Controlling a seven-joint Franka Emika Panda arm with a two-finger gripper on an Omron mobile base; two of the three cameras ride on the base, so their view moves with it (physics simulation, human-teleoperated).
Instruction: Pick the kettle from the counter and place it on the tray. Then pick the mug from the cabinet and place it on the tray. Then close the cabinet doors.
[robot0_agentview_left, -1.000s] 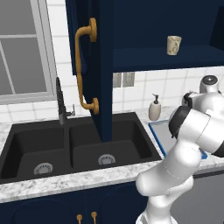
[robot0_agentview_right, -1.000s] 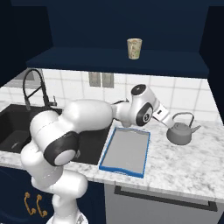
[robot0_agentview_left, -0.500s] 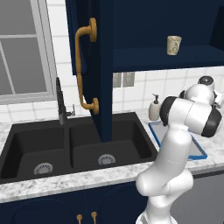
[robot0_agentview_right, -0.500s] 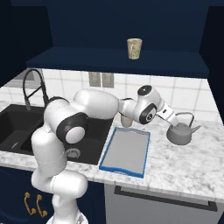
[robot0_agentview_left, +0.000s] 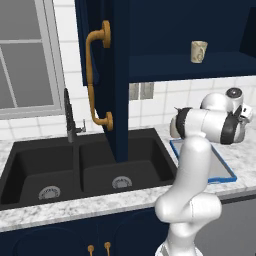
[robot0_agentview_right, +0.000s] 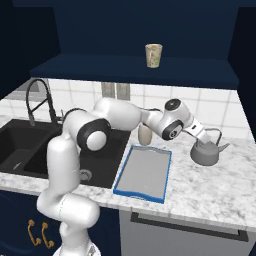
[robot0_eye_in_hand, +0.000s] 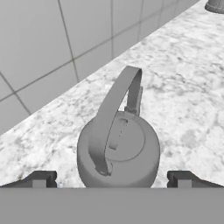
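The kettle (robot0_agentview_right: 206, 153) is seen upright on the counter (robot0_agentview_right: 220, 192), just right of the tray (robot0_agentview_right: 144, 173), near the tiled wall, with bare worktop to its right and front. Its spout is pointed right, away from the tray, and its arched handle (robot0_eye_in_hand: 117, 113) is run in line with it. The gripper (robot0_eye_in_hand: 112, 178) is held spread wide, one fingertip (robot0_eye_in_hand: 40, 178) at each side of the kettle, nothing pinched. The mug (robot0_agentview_right: 153, 55) is left standing on the cabinet (robot0_agentview_right: 135, 69) shelf.

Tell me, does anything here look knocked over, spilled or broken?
Nothing stands out. The kettle sits upright on the counter, the tray lies flat and bare beside it, and the mug stands upright on the open cabinet's shelf.
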